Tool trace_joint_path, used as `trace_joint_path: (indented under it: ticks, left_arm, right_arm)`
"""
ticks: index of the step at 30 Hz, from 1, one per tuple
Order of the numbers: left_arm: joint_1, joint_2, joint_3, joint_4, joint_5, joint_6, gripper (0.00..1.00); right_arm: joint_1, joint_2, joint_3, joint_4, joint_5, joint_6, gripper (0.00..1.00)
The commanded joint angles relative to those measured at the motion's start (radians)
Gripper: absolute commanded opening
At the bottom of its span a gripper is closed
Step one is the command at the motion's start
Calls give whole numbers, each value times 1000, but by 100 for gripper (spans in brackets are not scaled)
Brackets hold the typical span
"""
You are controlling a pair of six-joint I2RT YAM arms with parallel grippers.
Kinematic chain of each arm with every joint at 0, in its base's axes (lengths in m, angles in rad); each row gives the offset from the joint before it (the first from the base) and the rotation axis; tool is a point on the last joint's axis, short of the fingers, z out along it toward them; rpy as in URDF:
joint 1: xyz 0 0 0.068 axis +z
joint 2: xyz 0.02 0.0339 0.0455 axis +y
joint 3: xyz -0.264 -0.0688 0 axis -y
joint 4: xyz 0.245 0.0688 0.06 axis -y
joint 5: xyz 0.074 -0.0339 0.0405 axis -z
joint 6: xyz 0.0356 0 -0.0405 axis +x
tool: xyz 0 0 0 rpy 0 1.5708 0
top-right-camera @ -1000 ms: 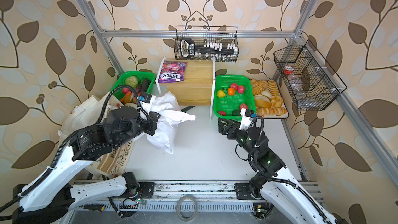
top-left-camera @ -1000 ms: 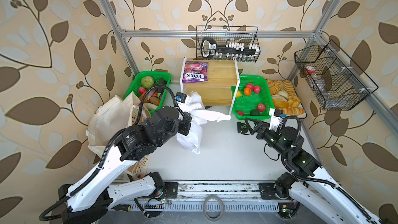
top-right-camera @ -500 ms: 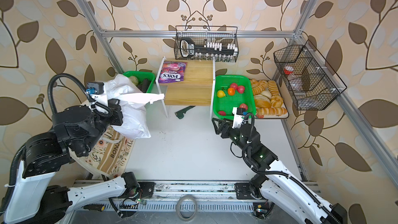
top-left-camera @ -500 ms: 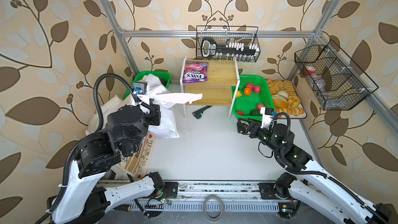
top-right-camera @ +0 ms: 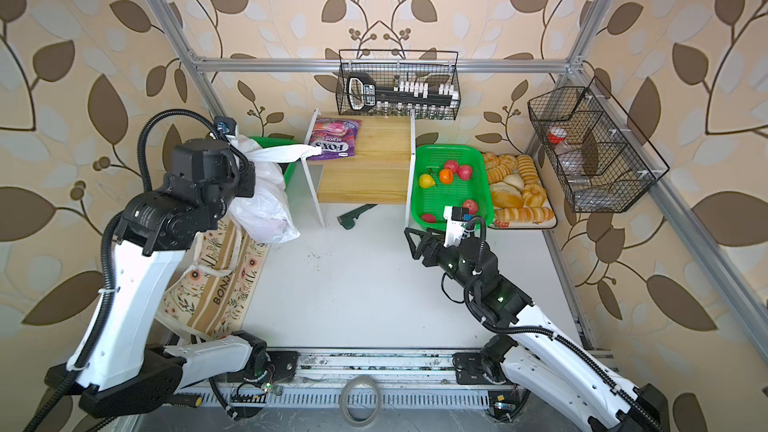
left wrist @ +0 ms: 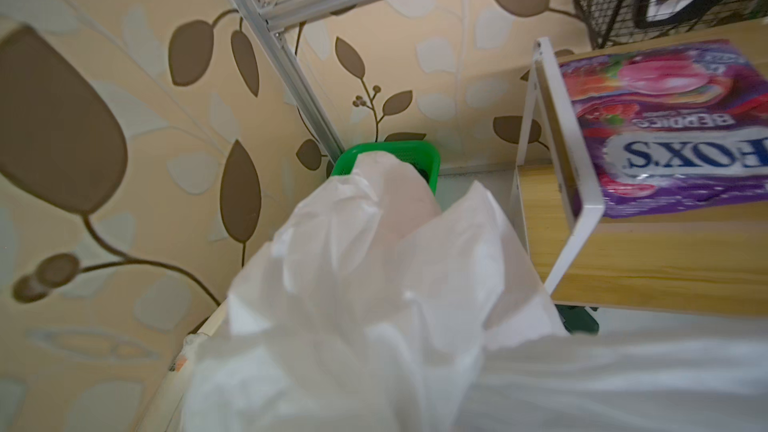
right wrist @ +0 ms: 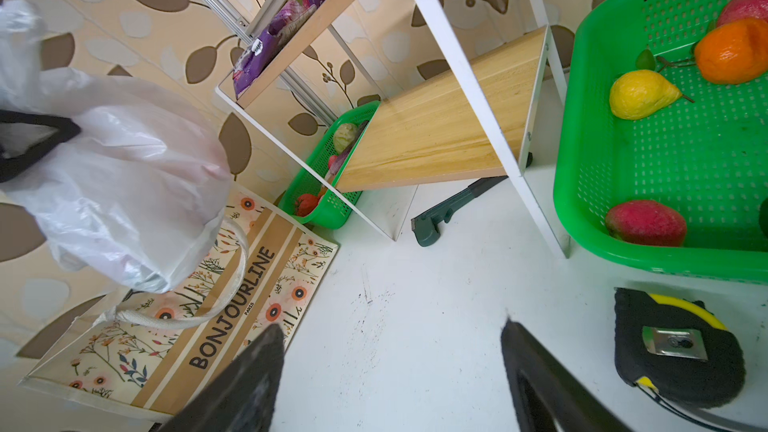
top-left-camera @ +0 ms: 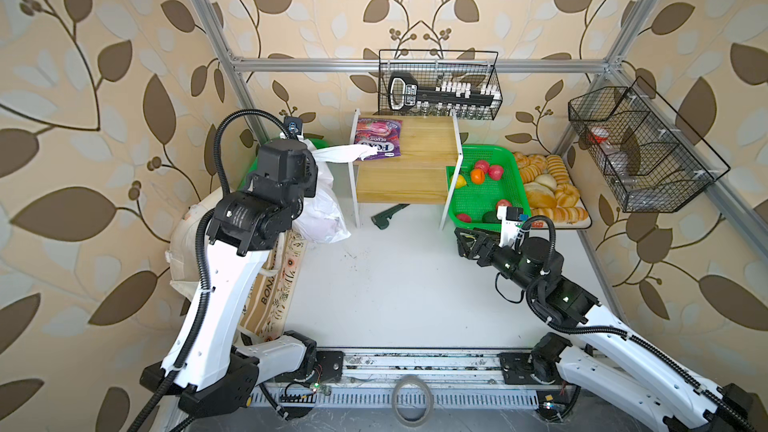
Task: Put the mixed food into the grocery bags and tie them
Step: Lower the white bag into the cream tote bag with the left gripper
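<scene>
My left gripper [top-left-camera: 308,150] is raised at the back left, shut on the top of the white plastic grocery bag [top-left-camera: 322,218], which hangs bulging below it. The bag [left wrist: 374,284] hides the jaws in the left wrist view. One handle [top-left-camera: 345,154] sticks out toward the purple sweets packet [top-left-camera: 378,141] on the shelf. The floral canvas tote [top-right-camera: 216,284] sits propped open under the hanging bag. My right gripper [top-left-camera: 467,238] stands open and empty well above the table, beside the green basket [right wrist: 582,184] holding a yellow pear [right wrist: 642,93], an orange [right wrist: 731,51] and red fruit [right wrist: 646,222].
A wooden two-step shelf [top-left-camera: 407,168] stands at the back middle, with a dark green tool [top-left-camera: 388,216] under it. A second green basket [right wrist: 328,184] sits left of the shelf. A black-and-yellow tape measure [right wrist: 677,347] lies beside my right gripper. A bread tray [top-left-camera: 548,184] and wire baskets [top-left-camera: 640,151] are at the right.
My left arm has lifted the white bag from the middle of the table back and to the left, above the tote. The right gripper has stayed open in nearly the same place.
</scene>
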Motion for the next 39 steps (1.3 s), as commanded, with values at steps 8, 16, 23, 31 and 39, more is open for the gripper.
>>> trace_joint_path:
  ticks: [8, 16, 23, 31, 39]
  left_arm:
    - [391, -11, 215, 78, -2, 37, 0]
    - [689, 4, 131, 112, -52, 40, 0]
    - [719, -83, -91, 137, 121, -87, 0]
    - [709, -218, -442, 193, 282, -249, 0]
    - [709, -235, -563, 161, 580, -387, 0]
  right_arm:
    - [6, 24, 61, 5, 13, -52, 82]
    - [7, 85, 101, 19, -31, -53, 82]
    - [6, 82, 101, 3, -32, -52, 82]
    - [6, 66, 104, -35, -53, -79, 81]
    - [5, 40, 97, -48, -45, -81, 82]
